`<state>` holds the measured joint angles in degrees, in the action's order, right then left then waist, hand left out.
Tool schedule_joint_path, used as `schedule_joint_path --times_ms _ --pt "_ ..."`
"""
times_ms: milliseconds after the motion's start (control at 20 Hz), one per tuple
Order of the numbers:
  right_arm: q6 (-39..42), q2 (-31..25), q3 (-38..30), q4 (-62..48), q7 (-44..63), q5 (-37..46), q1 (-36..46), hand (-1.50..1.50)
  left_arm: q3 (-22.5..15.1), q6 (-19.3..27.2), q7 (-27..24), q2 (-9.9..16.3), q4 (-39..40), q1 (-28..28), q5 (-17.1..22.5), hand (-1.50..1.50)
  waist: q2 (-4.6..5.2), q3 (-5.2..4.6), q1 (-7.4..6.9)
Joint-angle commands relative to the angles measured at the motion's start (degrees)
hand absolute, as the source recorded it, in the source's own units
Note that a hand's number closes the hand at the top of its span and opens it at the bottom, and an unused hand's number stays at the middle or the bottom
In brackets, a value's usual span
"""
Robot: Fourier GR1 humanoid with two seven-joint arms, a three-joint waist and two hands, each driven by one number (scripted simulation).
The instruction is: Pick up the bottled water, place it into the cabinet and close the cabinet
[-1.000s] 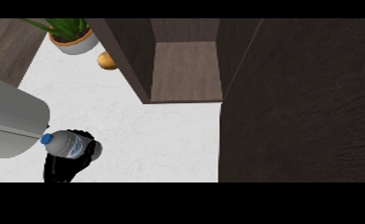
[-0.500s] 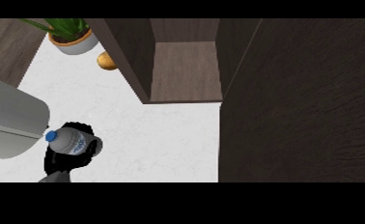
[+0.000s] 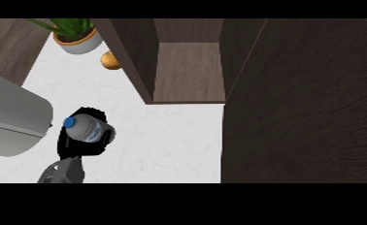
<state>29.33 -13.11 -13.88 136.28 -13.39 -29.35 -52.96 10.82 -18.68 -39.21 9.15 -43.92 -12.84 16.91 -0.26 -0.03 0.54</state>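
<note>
White counter (image 3: 172, 136), left hand (image 3: 84, 146) gripping bottled water (image 3: 86, 129)

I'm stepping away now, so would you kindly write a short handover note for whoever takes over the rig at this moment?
Left hand: curled round the bottled water, at the lower left of the head view, over the white counter.
Right hand: not in view.
Cabinet: open, its wooden shelf bare in view; its dark door stands open at the right.
Also there: a potted plant and a small orange object left of the cabinet, a grey appliance at the left edge.
Done: bottle picked up.
Left: carry it up and right into the cabinet, release it, close the door.
</note>
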Motion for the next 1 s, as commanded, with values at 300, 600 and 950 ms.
schedule_joint_path --times_ms 300,600,950 --pt "-2.9 -0.7 -1.1 11.2 4.0 -6.4 -2.3 -1.5 -8.0 11.5 12.4 -8.9 -16.7 -1.4 -2.0 1.5 -0.1 0.02 -0.18" --pt "-4.1 -1.7 -1.4 13.6 5.8 -8.3 -2.5 -1.5 -14.6 20.0 15.9 -9.1 -22.4 -1.9 -2.0 1.5 0.09 -0.06 0.25" --pt "-2.4 -1.3 -1.7 9.4 3.5 -6.4 0.2 -1.5 -22.8 33.6 18.0 -9.1 -21.8 -9.0 0.4 1.5 0.32 -0.05 0.97"
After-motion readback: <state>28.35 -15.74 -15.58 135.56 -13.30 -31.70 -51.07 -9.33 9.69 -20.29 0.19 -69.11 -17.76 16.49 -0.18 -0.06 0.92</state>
